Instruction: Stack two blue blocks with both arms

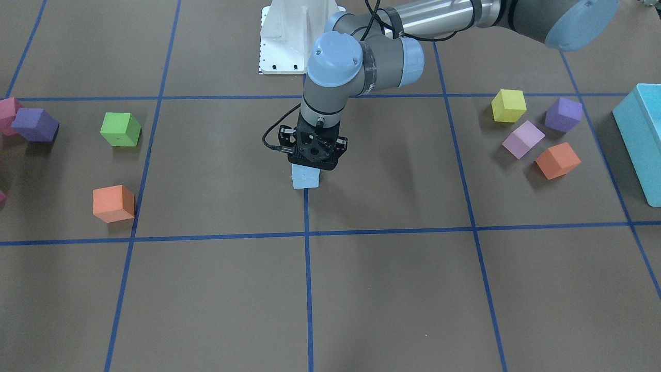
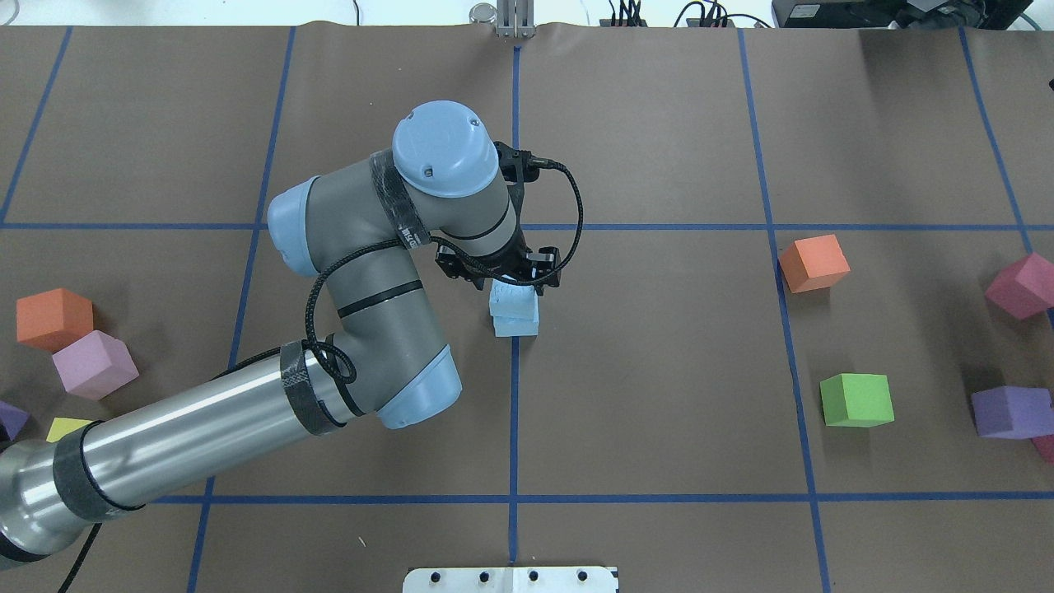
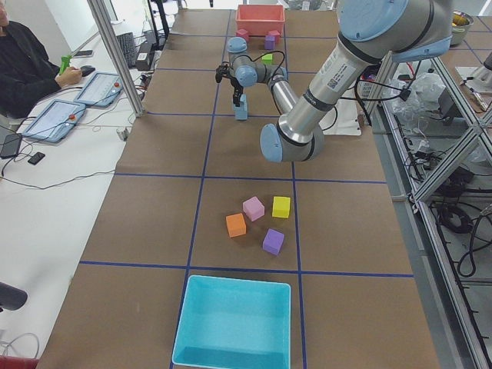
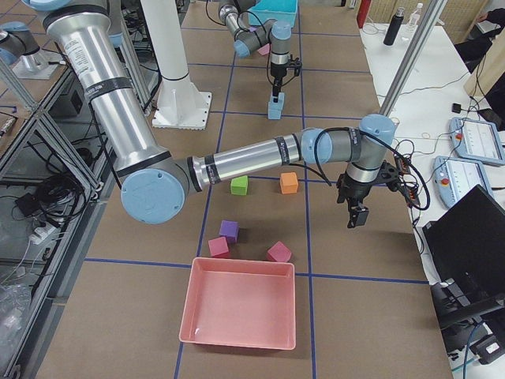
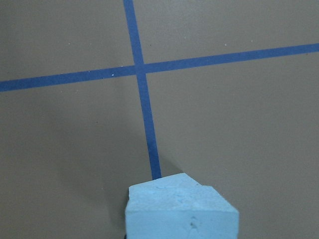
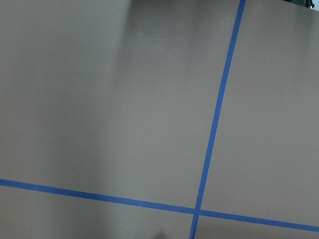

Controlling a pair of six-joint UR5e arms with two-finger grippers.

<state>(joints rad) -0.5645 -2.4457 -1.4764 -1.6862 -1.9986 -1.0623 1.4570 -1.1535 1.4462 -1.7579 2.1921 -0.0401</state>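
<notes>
Two pale blue blocks stand stacked at the table's centre on a blue tape line: the upper one [image 2: 512,301] on the lower one [image 2: 517,326]. My left gripper [image 2: 504,280] points straight down over the stack and is opening to let go of the upper block. In the front view the gripper [image 1: 312,160] hides that block and only the lower block [image 1: 305,177] shows. The left wrist view shows the blue block [image 5: 182,211] close up at its bottom edge. My right gripper [image 4: 357,215] hangs over bare table near the operators' edge, seen only in the right side view; it is open.
On the robot's right lie an orange cube [image 2: 813,263], a green cube [image 2: 856,400], a purple cube [image 2: 1011,411] and a magenta cube [image 2: 1023,285]. On its left lie an orange cube, a lilac cube, a yellow cube and a purple cube. A turquoise bin [image 3: 231,281] and a pink bin [image 4: 241,264] stand at the table's ends.
</notes>
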